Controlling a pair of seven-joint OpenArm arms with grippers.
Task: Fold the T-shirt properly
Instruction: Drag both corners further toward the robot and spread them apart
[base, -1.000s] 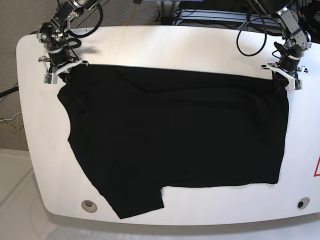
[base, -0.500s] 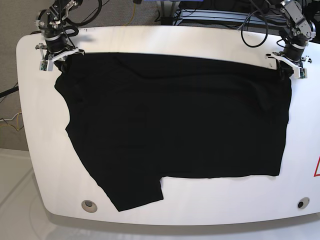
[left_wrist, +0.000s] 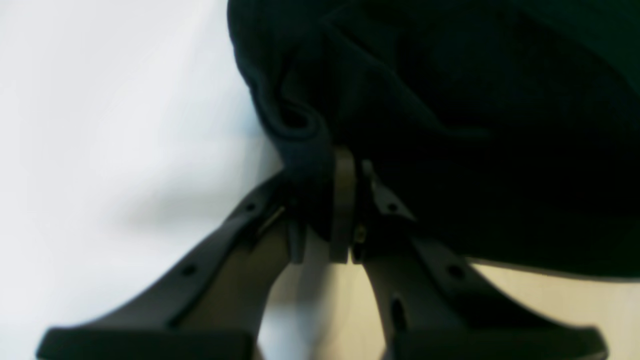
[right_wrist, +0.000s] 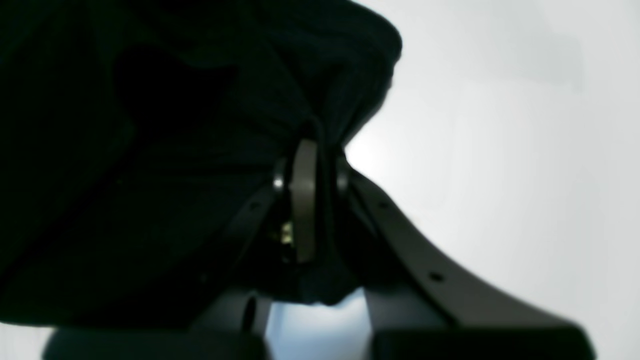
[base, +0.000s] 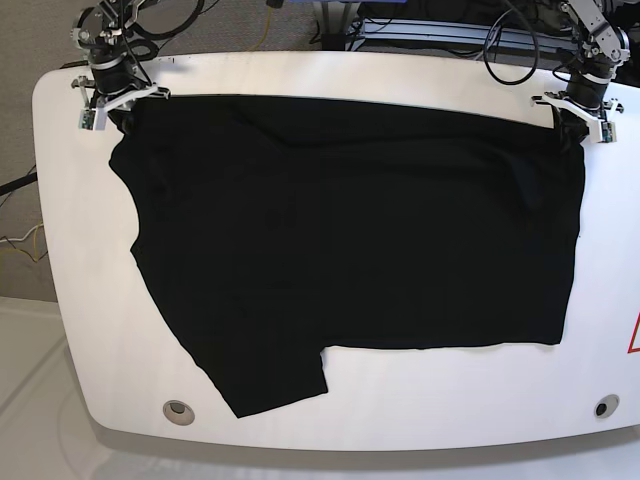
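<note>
The black T-shirt (base: 350, 230) lies spread flat across most of the white table (base: 60, 200), with one sleeve hanging toward the front left (base: 270, 385). My left gripper (base: 576, 120) is at the far right corner of the cloth and shut on its edge. In the left wrist view, its fingers (left_wrist: 345, 200) pinch a bunched fold of the T-shirt (left_wrist: 450, 100). My right gripper (base: 113, 107) is at the far left corner, also shut on the cloth. The right wrist view shows black fabric (right_wrist: 150, 150) clamped between its fingers (right_wrist: 305, 200).
Two round holes sit near the table's front corners (base: 179, 410) (base: 601, 407). A red triangle mark (base: 634, 335) shows at the right edge. Cables (base: 500, 50) and equipment lie behind the far edge. Bare white table runs along the front and the left side.
Both grippers have moved toward the table's far edge, dragging the T-shirt's top edge back with them. The cloth now lies farther back and stretched flatter.
</note>
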